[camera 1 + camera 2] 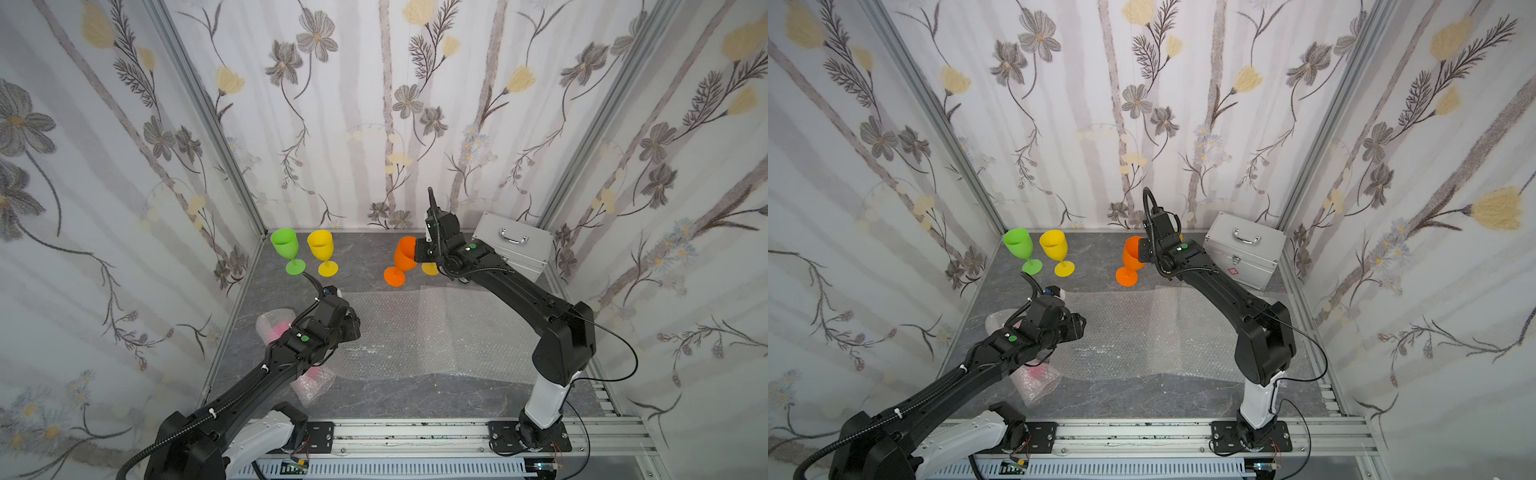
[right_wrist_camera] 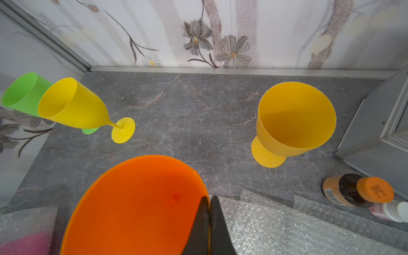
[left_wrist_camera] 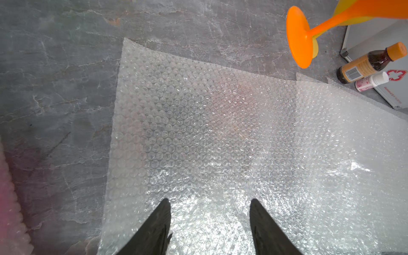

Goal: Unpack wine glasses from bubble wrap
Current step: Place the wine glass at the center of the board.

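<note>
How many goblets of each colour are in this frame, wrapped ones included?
1 lime green goblet
1 yellow goblet
1 amber-yellow goblet
1 orange goblet, pinched at its rim by the right gripper
1 hot pink goblet, inside rolled bubble wrap
Total: 5 goblets

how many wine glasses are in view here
5. The lime green glass and yellow glass stand back left; the orange glass hangs tilted in the right gripper; the amber glass stands by the metal case; the pink glass lies rolled in bubble wrap, front left.
</note>
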